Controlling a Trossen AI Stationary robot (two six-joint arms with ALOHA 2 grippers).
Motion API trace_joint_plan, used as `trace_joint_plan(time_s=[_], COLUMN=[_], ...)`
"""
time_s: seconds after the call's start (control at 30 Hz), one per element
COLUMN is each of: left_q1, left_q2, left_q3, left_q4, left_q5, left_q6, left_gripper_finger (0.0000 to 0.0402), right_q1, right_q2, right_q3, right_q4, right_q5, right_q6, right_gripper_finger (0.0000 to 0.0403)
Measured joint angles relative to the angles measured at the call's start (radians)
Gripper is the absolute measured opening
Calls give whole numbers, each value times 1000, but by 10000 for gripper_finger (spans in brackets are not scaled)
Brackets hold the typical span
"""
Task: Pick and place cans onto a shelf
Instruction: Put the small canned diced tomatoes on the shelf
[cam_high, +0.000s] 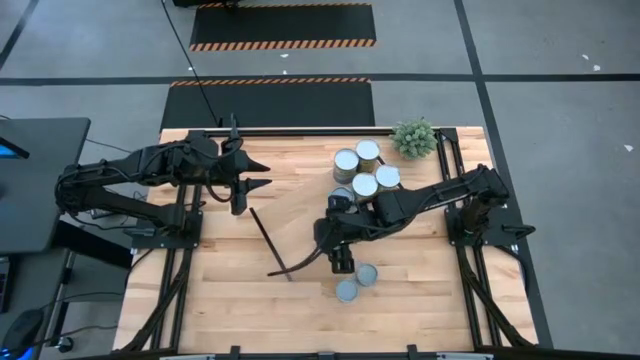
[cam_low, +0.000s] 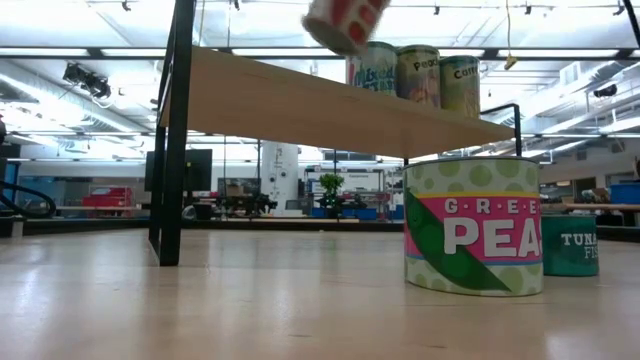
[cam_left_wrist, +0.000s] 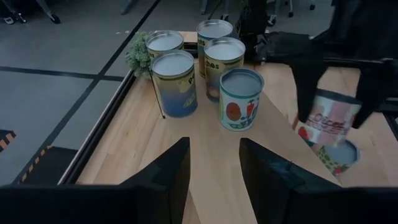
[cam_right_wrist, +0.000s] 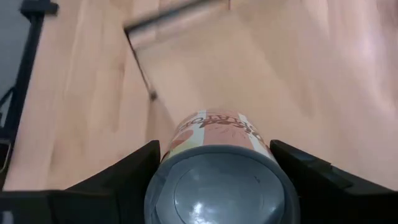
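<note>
The right gripper (cam_high: 343, 262) is clenched on a small cylindrical tin with a grey lid and a red-and-white label (cam_right_wrist: 214, 180) — the tin sits between its two dark fingers (cam_right_wrist: 124, 171) and, in the low view, hangs tilted in the air above the light-wood shelf panel (cam_low: 300, 105). Seen from above, that gripper is over the middle of the shelf, on the side away from the small green plant (cam_high: 414, 137).

Five upright tins with silvery tops (cam_high: 362, 170) stand clustered on the shelf just beside the plant; the left wrist view shows them close together, one with a blue-and-yellow label (cam_left_wrist: 175, 84) nearest the plant. Two more tins (cam_high: 356, 283) stand on the wooden tabletop (cam_high: 230, 300) just beyond the right gripper, farther again from the plant — the low view shows a green peas tin (cam_low: 473, 226) and a teal tuna tin (cam_low: 570, 245) behind it.

The left gripper (cam_high: 260, 186) waits well apart from the plant, across the shelf, its fingers (cam_left_wrist: 161, 177) parted and holding nothing.
</note>
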Motion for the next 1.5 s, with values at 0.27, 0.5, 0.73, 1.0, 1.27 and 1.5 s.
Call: trace_joint_plan(time_s=[0.27, 0.5, 0.73, 1.0, 1.27, 1.5], left_q1=[0, 0, 0, 0, 0, 0], left_q2=[0, 0, 0, 0, 0, 0], left_q3=[0, 0, 0, 0, 0, 0], left_q4=[0, 0, -3, -9, -9, -9], left_q5=[0, 0, 0, 1, 1, 3], left_q6=[1, 1, -6, -25, -25, -25], left_gripper_finger=[144, 144, 144, 144, 144, 144], right_q1=[-20, -80, -89, -94, -115, -129], right_q2=[-1, 40, 91, 93, 96, 96], right_q3=[17, 13, 16, 15, 13, 13], right_q4=[65, 54, 34, 22, 10, 8], right_q5=[-9, -71, -96, -71, -52, -2], right_q6=[-88, -211, -271, -273, -275, -307], right_gripper_finger=[289, 290, 291, 318, 355, 374])
